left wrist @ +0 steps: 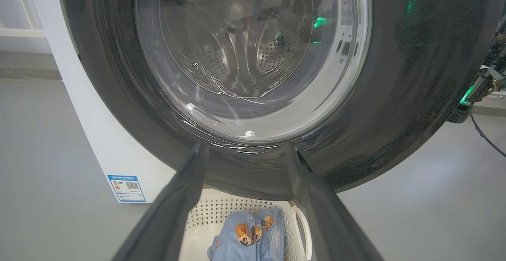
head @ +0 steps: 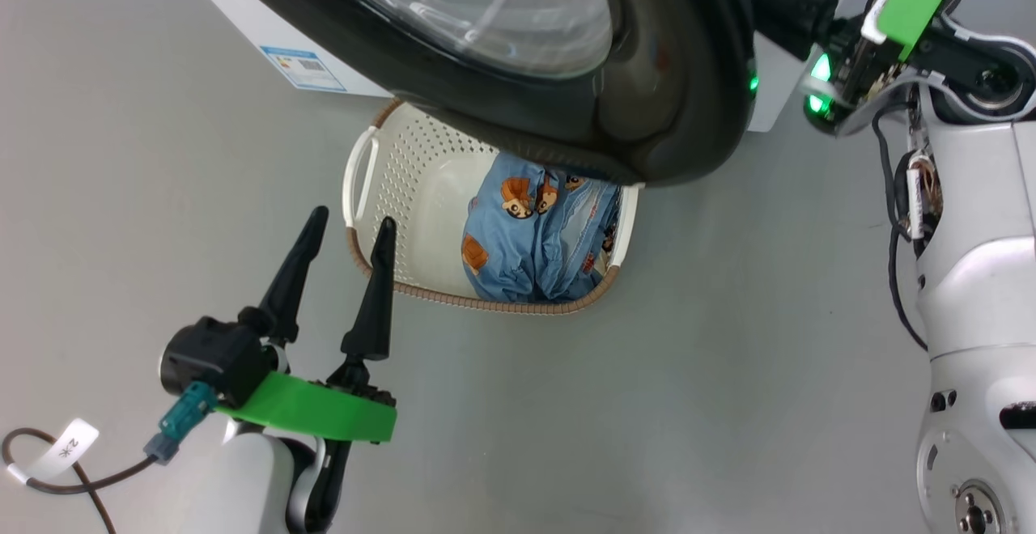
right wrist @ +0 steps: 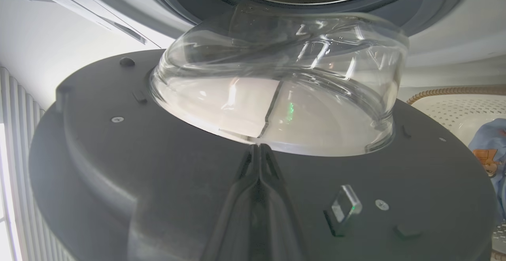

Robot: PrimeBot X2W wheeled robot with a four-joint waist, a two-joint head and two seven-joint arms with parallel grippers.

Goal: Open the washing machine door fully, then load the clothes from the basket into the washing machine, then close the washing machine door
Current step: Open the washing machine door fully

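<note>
Fingers of my left gripper (head: 354, 217) stand spread and empty beside the basket (head: 518, 305) holding the clothes (head: 526, 243), while my right gripper (right wrist: 259, 147), pinched together, sits at the inner face of the washing machine door (right wrist: 118, 162) hanging open over that basket.

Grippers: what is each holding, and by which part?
Nothing. The left gripper is open by the basket; the right gripper, shut, lies against the door.

Glossy white arm shells (head: 971, 291), bright green wrist plates (head: 316, 408), black tapered fingers (head: 372, 299) — a teal plug (head: 182, 417) trails a brown, white-tagged cable (head: 97, 487).
</note>
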